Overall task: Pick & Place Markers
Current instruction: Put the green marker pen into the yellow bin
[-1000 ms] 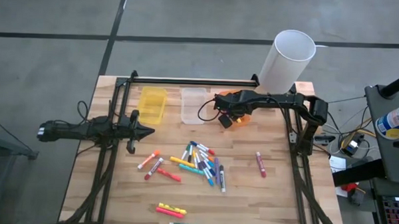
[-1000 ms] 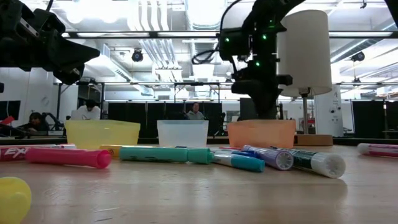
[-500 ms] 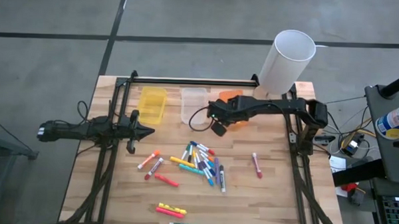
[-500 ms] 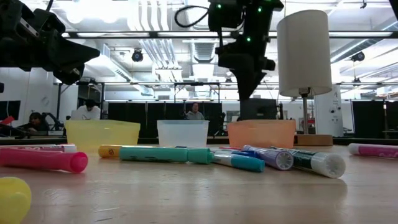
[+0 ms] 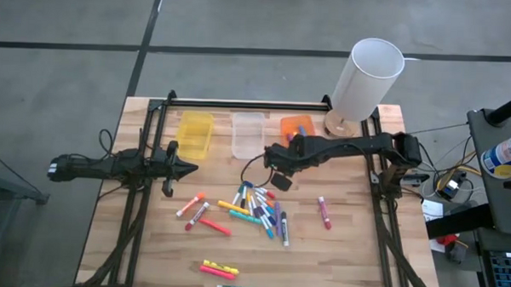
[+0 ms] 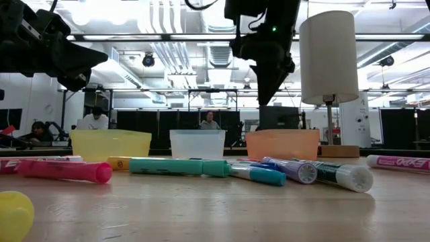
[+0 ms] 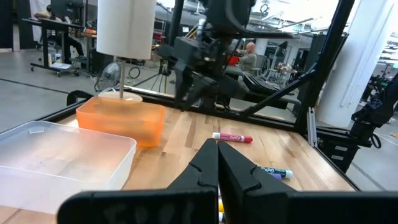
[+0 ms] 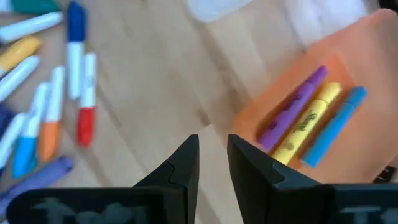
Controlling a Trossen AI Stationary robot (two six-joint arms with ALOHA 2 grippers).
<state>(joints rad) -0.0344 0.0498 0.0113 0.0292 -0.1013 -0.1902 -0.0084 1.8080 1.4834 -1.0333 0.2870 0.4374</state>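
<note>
Many coloured markers lie flat on the wooden table, most of them in a loose pile (image 5: 257,207) near its middle. One pink marker (image 5: 324,211) lies alone to the right, a few (image 5: 200,215) to the left, and others (image 5: 220,268) by the near edge. My right gripper (image 5: 274,171) hangs above the table just beyond the pile, between it and the bins, open by a narrow gap (image 8: 212,163) with nothing in it. The orange bin (image 8: 367,74) holds purple, yellow and blue markers (image 8: 311,118). My left gripper (image 5: 185,168) waits, shut, over the table's left side.
Three small bins stand in a row at the far side: yellow (image 5: 195,133), clear (image 5: 248,135) and orange (image 5: 297,128). A tall white cylinder (image 5: 366,75) on a wooden base rises at the far right corner. Black frame rails (image 5: 240,103) border the table. People sit in the room behind.
My right gripper has left the space over the orange bin and swung toward the table's near and left side, ending above the far edge of the marker pile. It stays raised above the table. The left arm has kept still.
</note>
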